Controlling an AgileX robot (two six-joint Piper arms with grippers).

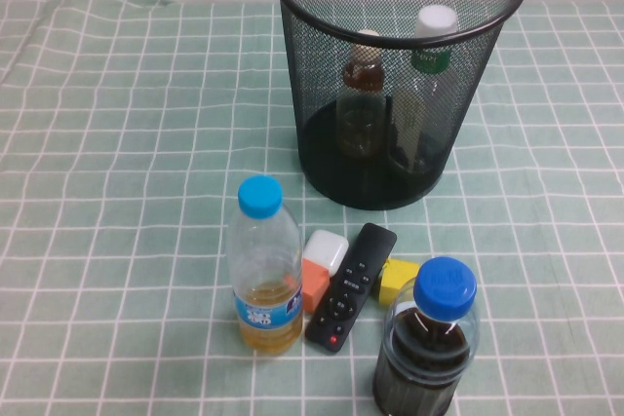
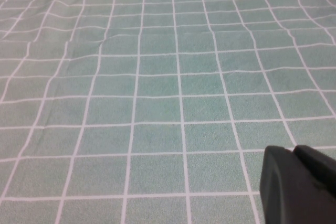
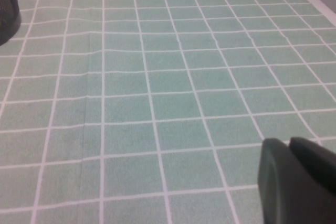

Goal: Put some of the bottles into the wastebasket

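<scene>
The wastebasket (image 1: 398, 75) stands far on the bench (image 1: 117, 143), its mouth open from above. In front of it a blue-capped yellow bottle (image 1: 264, 265), a remote (image 1: 352, 285), small blocks (image 1: 323, 268) and a dark bottle (image 1: 427, 350) crowd together. The left gripper (image 2: 299, 184) and the right gripper (image 3: 296, 179) each hang over bare cloth.

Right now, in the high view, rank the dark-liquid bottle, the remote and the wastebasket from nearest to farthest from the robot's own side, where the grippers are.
Neither gripper shows in the high view; the left gripper and right gripper each appear over the cloth in their wrist views.
1. Dark-liquid bottle, near right.
2. Remote, centre.
3. Wastebasket, far side.
</scene>
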